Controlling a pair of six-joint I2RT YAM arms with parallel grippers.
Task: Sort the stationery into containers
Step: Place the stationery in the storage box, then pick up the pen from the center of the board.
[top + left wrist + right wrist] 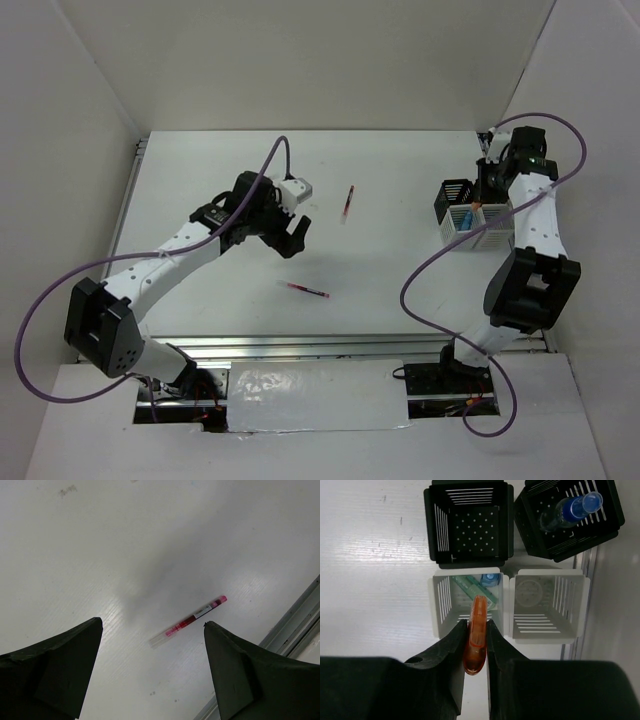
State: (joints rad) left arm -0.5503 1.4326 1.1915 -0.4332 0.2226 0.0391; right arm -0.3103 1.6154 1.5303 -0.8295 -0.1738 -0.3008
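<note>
R side of the worktop (400, 260): my right arm (530, 230) is folded back over the bin cluster. Its jaws are narrow, pinched on a flat orange plastic piece (476, 640). The piece's long axis runs straight out beyond the tips. Its far end pokes over the near wall of the white slatted square bin (440, 605), w/ the rest still btwn the jaws on the near side of that wall. Already in that bin are a pale green tube (472, 587) and a blue-capped marker (489, 579). Just beside it is a second white slatted bin (572, 605), empty, with a round pattern on its floor. Beyond are two black perforated bins. One (432, 525) holds nothing I can see. The other (615, 517) holds a clear bottle w/ blue cap (570, 511). My read: the drop is lined up, and nudging a touch fwd before letting go would clear the wall.

L side: my left arm (170, 255) reaches toward mid-worktop, jaws wide and holding nothing, off the surface. A thin red pen w/ clear end (192, 620) lies flat below and btwn them, nearer the R-hand finger in the wrist view. Its long axis slants nearly along the line the jaws close on, so I judge a wrist turn is needed first. A second red pen (348, 201) lies farther out, apart from the first. The left arm is nearer to both.
</note>
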